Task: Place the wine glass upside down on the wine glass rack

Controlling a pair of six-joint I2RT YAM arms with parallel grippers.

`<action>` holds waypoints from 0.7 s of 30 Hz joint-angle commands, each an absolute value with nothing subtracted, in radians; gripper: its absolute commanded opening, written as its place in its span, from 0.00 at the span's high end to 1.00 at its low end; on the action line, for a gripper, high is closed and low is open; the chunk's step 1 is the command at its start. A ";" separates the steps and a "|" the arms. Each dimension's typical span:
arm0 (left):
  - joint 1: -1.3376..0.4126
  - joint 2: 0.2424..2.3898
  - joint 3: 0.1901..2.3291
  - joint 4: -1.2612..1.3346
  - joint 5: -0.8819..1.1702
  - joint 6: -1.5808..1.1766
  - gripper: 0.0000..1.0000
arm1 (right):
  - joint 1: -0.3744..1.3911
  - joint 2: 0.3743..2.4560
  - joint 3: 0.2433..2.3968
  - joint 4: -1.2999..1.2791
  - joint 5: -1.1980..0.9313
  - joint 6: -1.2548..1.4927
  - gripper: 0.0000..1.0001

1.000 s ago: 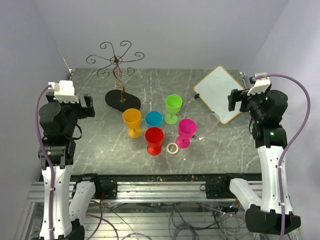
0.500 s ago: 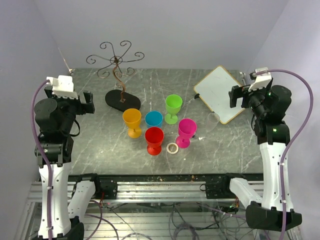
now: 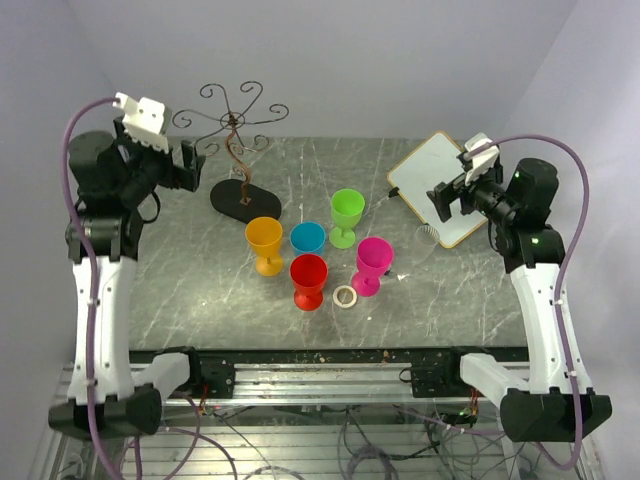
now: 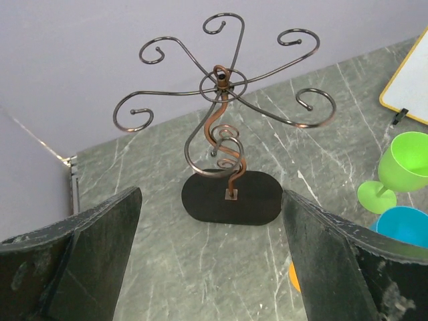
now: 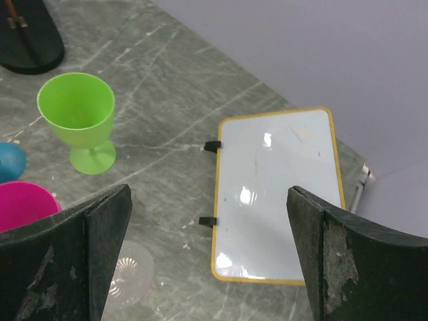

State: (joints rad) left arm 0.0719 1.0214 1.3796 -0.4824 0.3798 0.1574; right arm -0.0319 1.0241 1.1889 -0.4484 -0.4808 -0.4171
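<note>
Since no glass is held yet and none hangs on the wine glass rack [image 3: 245,199], the whole job is still ahead. Rack stands far left on the table [image 3: 200,290], base flat, just behind the orange glass [image 3: 264,243]. Orange, blue glass [image 3: 308,238], green glass [image 3: 347,215], red glass [image 3: 309,280] and pink glass [image 3: 374,263] stand upright, bunched mid-table, some nearly touching.

Risks (my judgement):
- Fingers entering the bunch prob. knock a neighbour over; cause = tight spacing.
- Glass must be flipped before hanging; smooth stem/bowl may slip in the grip during the turn.
- Rack is thin wire w/ curled arms; a shove from glass foot or finger could tip or slide it.
- Foot misses the curl → glass drops.

Pose: L gripper [image 3: 188,163] raised at far left, aimed at rack, jaws spread wide, empty. R gripper [image 3: 447,202] raised at right over the whiteboard [image 3: 440,180], facing in toward green glass, jaws spread wide, empty too.
</note>
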 commanded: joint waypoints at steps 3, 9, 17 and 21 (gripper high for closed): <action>0.065 1.207 1.551 -0.556 0.479 0.198 0.03 | 0.028 1.037 1.121 -0.324 -0.503 -0.434 0.00; -0.003 1.362 1.713 -0.640 0.446 0.230 0.03 | 0.097 1.031 1.086 -0.310 -0.469 -0.408 0.00; -0.050 1.459 1.756 -0.676 0.359 0.254 0.04 | 0.106 1.015 1.056 -0.298 -0.485 -0.392 0.00; -0.070 1.501 1.777 -0.709 0.319 0.286 0.03 | 0.106 1.014 1.046 -0.293 -0.490 -0.385 0.00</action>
